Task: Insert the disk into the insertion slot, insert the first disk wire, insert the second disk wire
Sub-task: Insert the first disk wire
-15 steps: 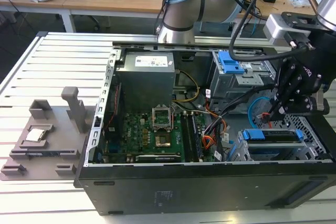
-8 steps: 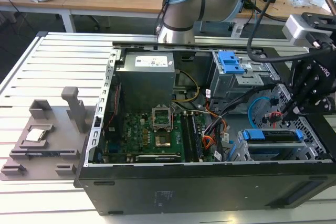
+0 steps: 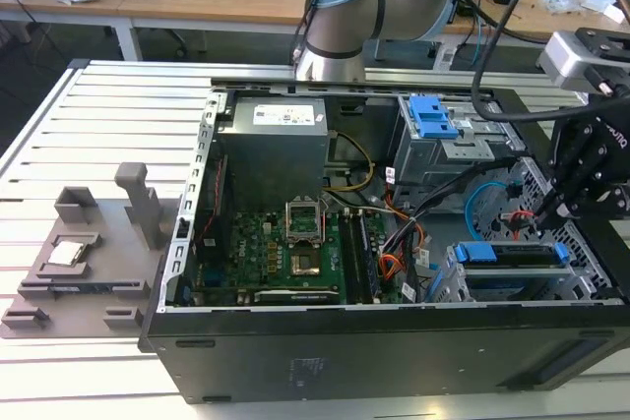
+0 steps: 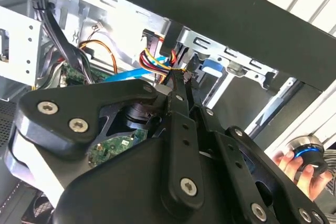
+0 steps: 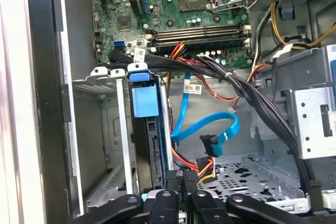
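First wrist view has the disk (image 5: pixel 150 145) seated on edge inside the insertion slot (image 5: pixel 102 124), its long axis running from its blue handle (image 5: pixel 144 100) toward the gripper (image 5: pixel 182 181), which sits just beside the slot at the disk's far end. The gripper is clamped on the black plug of a red, yellow and orange disk wire (image 5: pixel 202 167). A blue flat cable (image 5: pixel 210 129) hangs loose near the slot.

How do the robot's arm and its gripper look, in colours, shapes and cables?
The arm is built of round silver-grey tubes with pale blue caps on its joints. The gripper is matt black: flat, angular link plates joined by silver screw heads, narrowing to two slim fingers. A light grey box sits near the wrist, and black cables run beside it.
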Action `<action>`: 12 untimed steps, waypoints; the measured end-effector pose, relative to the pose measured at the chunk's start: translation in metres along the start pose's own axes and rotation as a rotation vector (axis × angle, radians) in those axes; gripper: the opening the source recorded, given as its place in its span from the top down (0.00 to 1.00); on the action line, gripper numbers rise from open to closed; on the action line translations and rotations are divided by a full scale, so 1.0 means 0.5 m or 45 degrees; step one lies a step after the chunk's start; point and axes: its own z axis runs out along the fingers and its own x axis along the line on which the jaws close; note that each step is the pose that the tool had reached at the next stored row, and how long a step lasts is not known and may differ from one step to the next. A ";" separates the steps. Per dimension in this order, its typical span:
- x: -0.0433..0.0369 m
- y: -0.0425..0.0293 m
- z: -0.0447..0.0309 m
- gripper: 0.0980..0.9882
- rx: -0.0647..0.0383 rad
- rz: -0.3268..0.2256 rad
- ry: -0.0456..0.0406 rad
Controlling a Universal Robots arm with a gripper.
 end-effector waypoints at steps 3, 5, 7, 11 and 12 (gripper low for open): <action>0.014 -0.001 0.000 0.93 0.000 0.000 0.000; 0.021 0.008 0.004 0.93 0.000 0.000 0.000; 0.023 0.012 0.008 0.93 0.000 0.000 0.000; 0.024 0.022 0.015 0.93 0.000 0.000 0.000; 0.025 0.024 0.016 0.93 0.000 0.000 0.001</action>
